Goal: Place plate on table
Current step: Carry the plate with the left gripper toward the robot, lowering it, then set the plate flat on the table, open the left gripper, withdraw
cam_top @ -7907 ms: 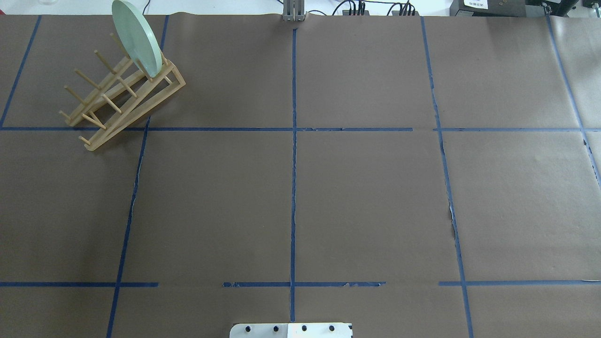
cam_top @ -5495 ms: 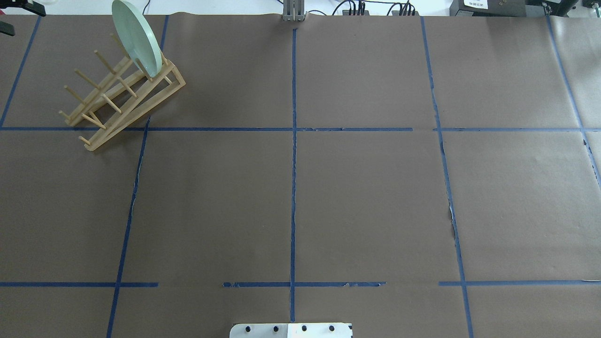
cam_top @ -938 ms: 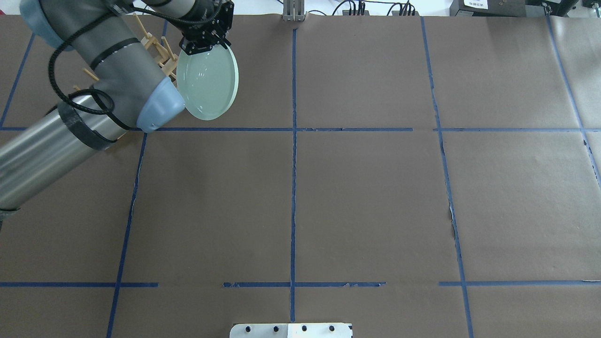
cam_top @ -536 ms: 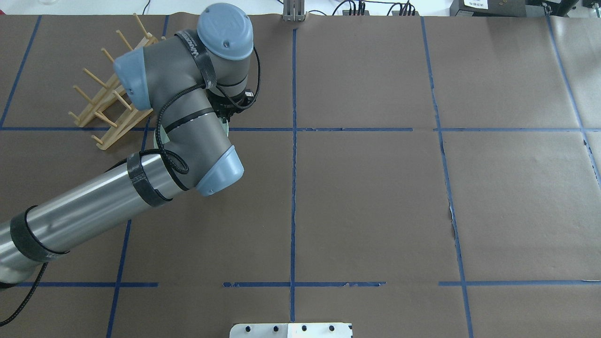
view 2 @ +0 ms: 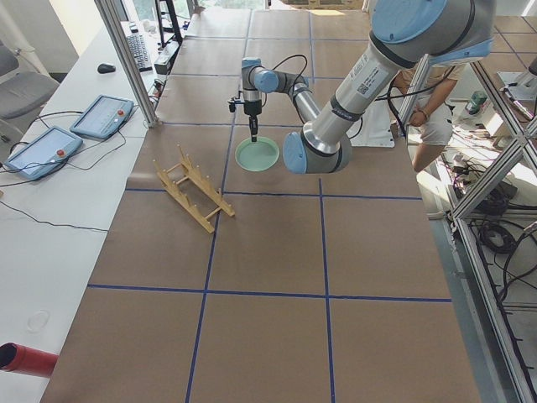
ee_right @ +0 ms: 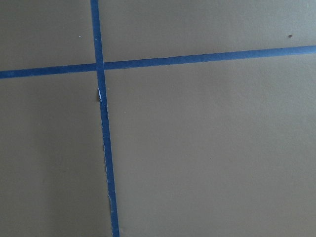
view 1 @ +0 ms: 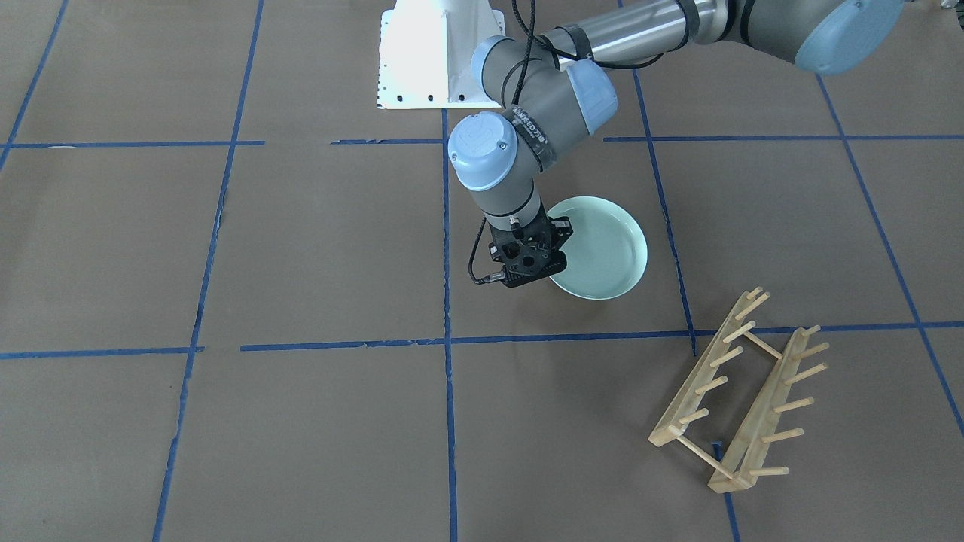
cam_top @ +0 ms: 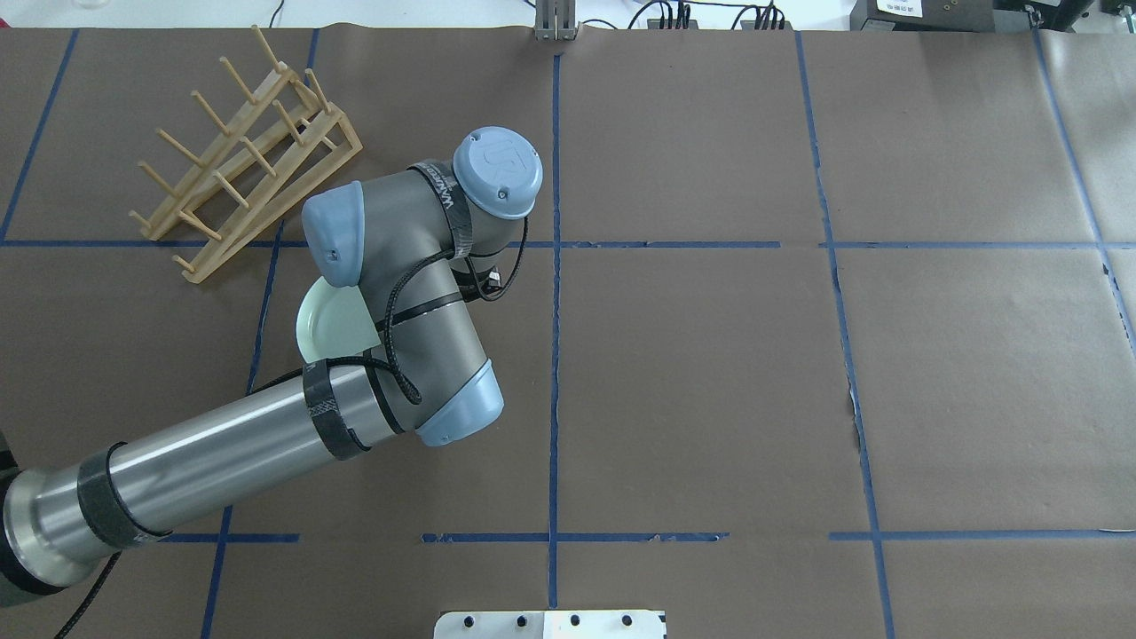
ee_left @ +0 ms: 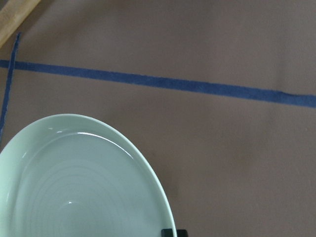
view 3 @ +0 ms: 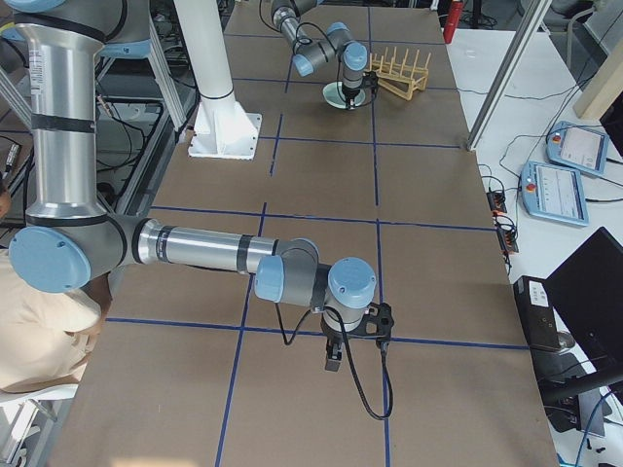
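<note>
Plate [view 1: 602, 245]: face up and level, low at the table [view 1: 301, 248], in the square on the robot's left of the centre tape line [view 1: 446, 226]; I cannot tell whether it touches the table
Left gripper [view 1: 538, 263]: points down at a slant at the plate's rim, on the side toward the centre tape line; jaws closed narrowly on that rim
Right gripper [view 3: 358, 329]: hangs low over the table near a crossing of tape lines, well apart from the plate; jaw state cannot be told
Rack [view 1: 738, 391]: wooden pegs, on the table near the plate, not touching it
</note>
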`<state>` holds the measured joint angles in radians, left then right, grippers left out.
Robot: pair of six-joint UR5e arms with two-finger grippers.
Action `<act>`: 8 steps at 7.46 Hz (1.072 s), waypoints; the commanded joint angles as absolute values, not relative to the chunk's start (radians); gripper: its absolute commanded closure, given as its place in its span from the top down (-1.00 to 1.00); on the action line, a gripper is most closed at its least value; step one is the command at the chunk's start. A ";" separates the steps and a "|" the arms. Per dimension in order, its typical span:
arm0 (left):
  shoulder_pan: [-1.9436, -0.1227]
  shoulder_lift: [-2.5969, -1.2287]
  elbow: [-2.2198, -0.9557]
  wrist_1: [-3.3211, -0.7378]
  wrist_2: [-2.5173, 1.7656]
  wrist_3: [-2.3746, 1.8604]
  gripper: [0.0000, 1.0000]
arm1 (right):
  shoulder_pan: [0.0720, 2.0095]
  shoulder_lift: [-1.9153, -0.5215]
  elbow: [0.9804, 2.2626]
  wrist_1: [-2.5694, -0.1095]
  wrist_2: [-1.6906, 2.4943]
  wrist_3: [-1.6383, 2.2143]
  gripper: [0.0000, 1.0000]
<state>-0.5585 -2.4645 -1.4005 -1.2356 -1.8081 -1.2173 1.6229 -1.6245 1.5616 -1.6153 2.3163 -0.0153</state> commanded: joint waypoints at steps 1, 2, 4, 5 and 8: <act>-0.520 -2.462 -1.399 -1.243 -1.809 -1.241 -1.00 | 1.623 -1.624 1.562 -1.615 2.316 -0.015 1.00; -0.515 -2.459 -1.399 -1.262 -1.809 -1.276 -1.00 | 1.623 -1.624 1.562 -1.615 2.316 -0.015 1.00; -0.515 -2.456 -1.405 -1.279 -1.809 -1.275 0.40 | 1.623 -1.624 1.562 -1.615 2.316 -0.015 1.00; -0.517 -2.430 -1.423 -1.326 -1.809 -1.275 0.99 | 1.623 -1.624 1.562 -1.615 2.316 -0.015 1.00; -0.673 -2.343 -1.666 -1.332 -1.865 -1.124 1.00 | 1.623 -1.624 1.562 -1.615 2.316 -0.015 1.00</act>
